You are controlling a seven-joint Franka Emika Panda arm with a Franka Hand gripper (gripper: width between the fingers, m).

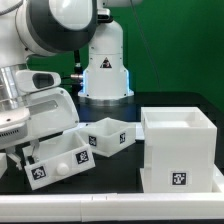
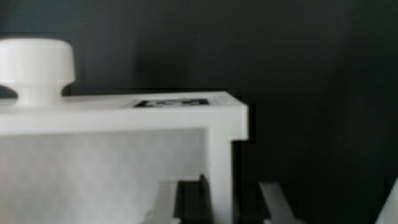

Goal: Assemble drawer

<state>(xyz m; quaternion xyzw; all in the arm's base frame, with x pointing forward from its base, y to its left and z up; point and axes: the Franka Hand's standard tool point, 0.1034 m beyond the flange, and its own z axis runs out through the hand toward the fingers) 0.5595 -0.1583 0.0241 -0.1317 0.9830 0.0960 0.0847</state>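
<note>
The casing [image 1: 180, 150] stands at the exterior view's right, with one tray [image 1: 110, 135] just beside it. We see the other tray [image 1: 62, 160], knobbed, at the left against the gripper [image 1: 27, 152]. Its fingers [image 2: 270, 200] straddle that tray's wall, but we cannot tell whether they pinch it.

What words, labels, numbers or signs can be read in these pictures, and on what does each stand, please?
No words, brands or numbers are readable.
Casing: one black-and-white square tag marker, pattern only.
Knobbed tray and second tray: similar markers, pattern only.
Arm's base: small dark triangular mark, too small to read.
</note>
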